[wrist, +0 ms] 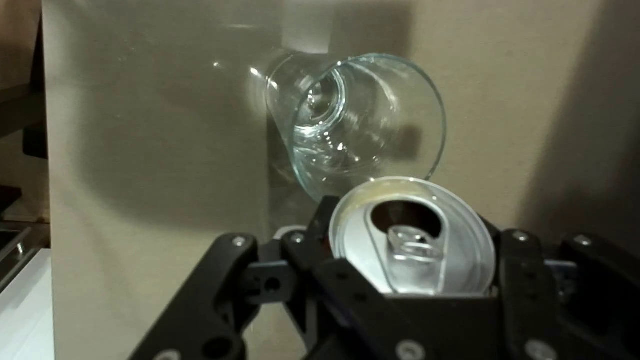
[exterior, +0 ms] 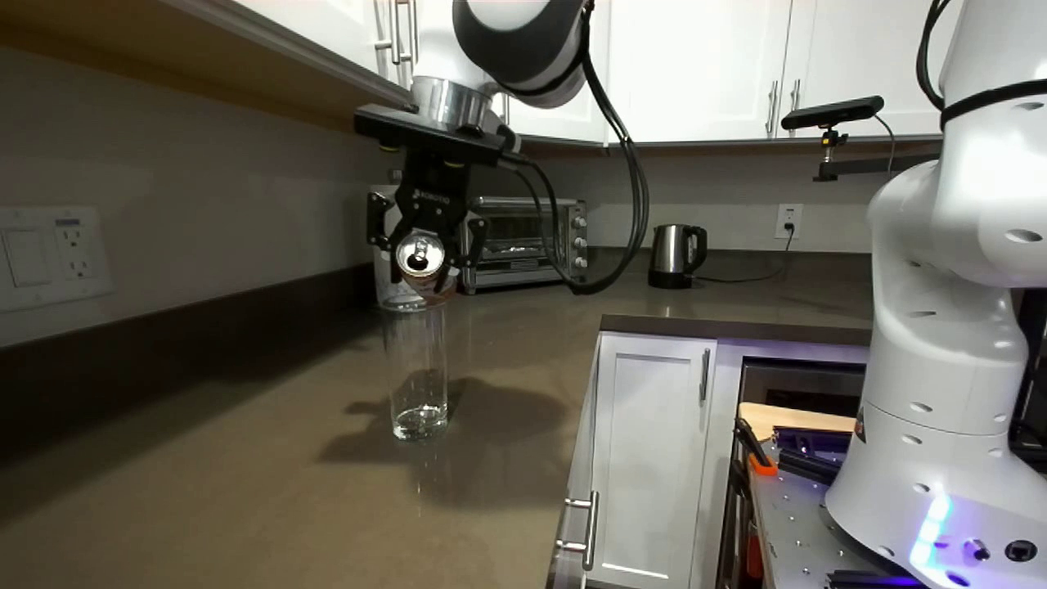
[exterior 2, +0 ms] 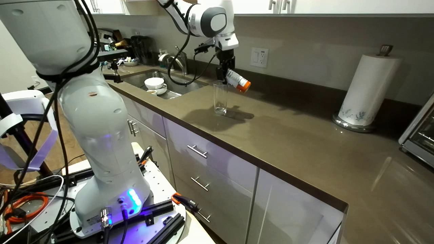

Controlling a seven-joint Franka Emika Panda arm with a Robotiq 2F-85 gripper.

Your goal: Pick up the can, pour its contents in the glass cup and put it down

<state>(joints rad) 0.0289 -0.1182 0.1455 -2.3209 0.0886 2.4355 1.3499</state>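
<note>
A smooth grey-brown bench (exterior: 270, 507) filled the lower left of an exterior view and ran back toward the middle of the frame. The white, jointed robot arm (exterior: 932, 393) with dark trim had its base at the lower right of an exterior view, and its outer end came down from the top, left of centre. A stainless-steel sink (exterior 2: 137, 80) lay in the upper left of an exterior view, while a silver toaster oven (exterior: 509, 237) with a glass door sat at the centre of an exterior view, toward the back of the bench. The tall white paper-towel roll (exterior 2: 368, 88) stood in the upper right of an exterior view, and a silver and black metal kettle (exterior: 672, 252) stood right of centre in an exterior view. The black metal hand (exterior: 420, 276) hung pointing down, left of centre in an exterior view. Below it, the clear, straight-sided glass cup (exterior: 415, 364) stood upright on the bench; in the wrist view its rim showed at upper centre. Smallest was the cylindrical metal can (exterior 2: 238, 81), white and orange-red with a silver top, gripped by its sides in the hand. It was raised off the bench and tilted beside the rim, the orange-red end toward the lower right in an exterior view. In the wrist view its opened mouth faced the camera, right of centre. Whether can and cup touched could not be told.
</note>
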